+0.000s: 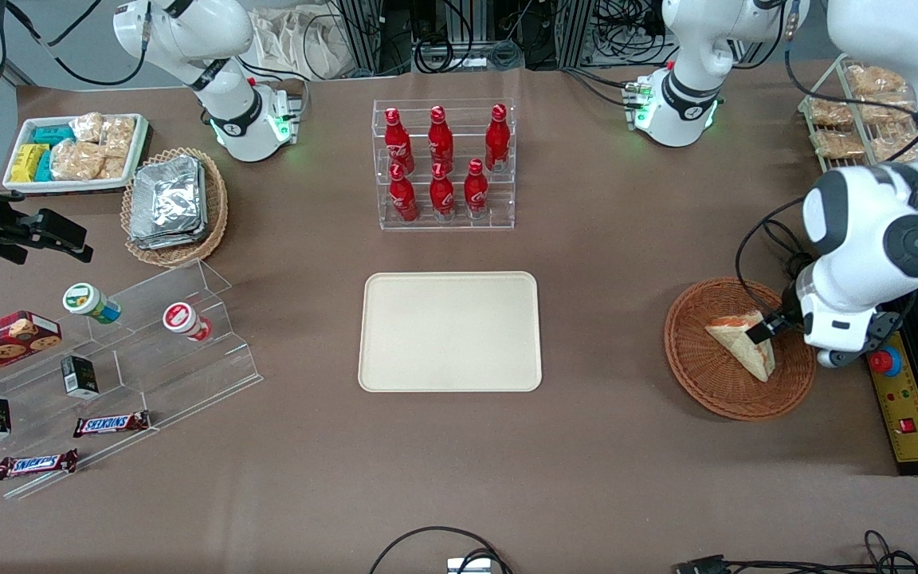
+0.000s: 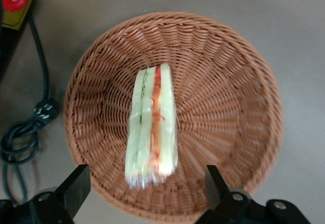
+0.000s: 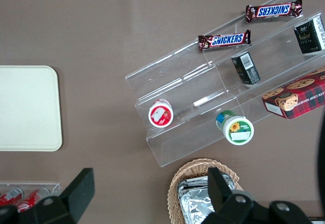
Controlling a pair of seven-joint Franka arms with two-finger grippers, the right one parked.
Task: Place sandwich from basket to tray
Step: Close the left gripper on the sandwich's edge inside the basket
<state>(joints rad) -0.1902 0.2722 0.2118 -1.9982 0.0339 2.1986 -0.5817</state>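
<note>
- At the right edge of the front view, low in the frame, the gripper [image 1: 770, 328] hangs over the reddish-brown wicker basket [image 1: 698, 383], on the side toward the working arm's end of the table.
- The left arm comes down from the upper right of the front view, its white wrist bent over the basket's rim so the hand points at the basket floor.
- The wrist view shows both black fingers [image 2: 76, 186] spread wide, released, with the sandwich [image 2: 152, 127] lying between them and touching neither.
- The sandwich [image 1: 742, 343] rests in the basket [image 2: 218, 107], a pale wedge with its orange-red filling edge facing up toward the wrist camera.
- The cream-beige tray [image 1: 450, 332] sits in the middle of the front view, well apart from the basket, toward the parked arm's end of the table.
- Farther from the front camera than the tray, in the upper middle of the frame, a clear rack of red cola bottles [image 1: 443, 163] stands upright.
</note>
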